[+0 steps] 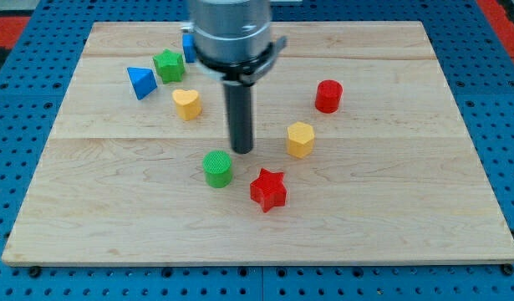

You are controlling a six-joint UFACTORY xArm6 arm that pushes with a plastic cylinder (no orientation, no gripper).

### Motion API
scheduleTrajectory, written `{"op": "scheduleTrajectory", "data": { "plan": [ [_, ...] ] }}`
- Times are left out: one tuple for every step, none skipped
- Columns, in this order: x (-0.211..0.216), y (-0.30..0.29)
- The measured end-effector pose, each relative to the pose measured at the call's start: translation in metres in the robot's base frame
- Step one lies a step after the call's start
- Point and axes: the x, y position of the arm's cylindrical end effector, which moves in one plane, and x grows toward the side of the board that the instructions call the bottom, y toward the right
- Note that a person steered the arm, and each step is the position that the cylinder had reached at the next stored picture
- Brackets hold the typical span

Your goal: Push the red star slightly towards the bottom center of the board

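My tip rests bare on the board, above-left of the red star, beside the green cylinder

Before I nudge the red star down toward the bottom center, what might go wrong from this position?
1. My tip sits above and to the left of the red star, so a straight push would likely send it toward the view's lower right, not the center.
2. The green cylinder stands close to the tip's left; repositioning could bump it.
3. The yellow hexagonal block lies close on the right, limiting a swing around that side.
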Motion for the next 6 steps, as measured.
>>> {"op": "scheduleTrajectory", "data": {
  "plan": [
    [-0.002,0.047],
    [0.011,0.080],
    [0.010,0.074],
    [0.037,0.043],
    [0.057,0.034],
    [0.051,-0.001]
  ]
}}
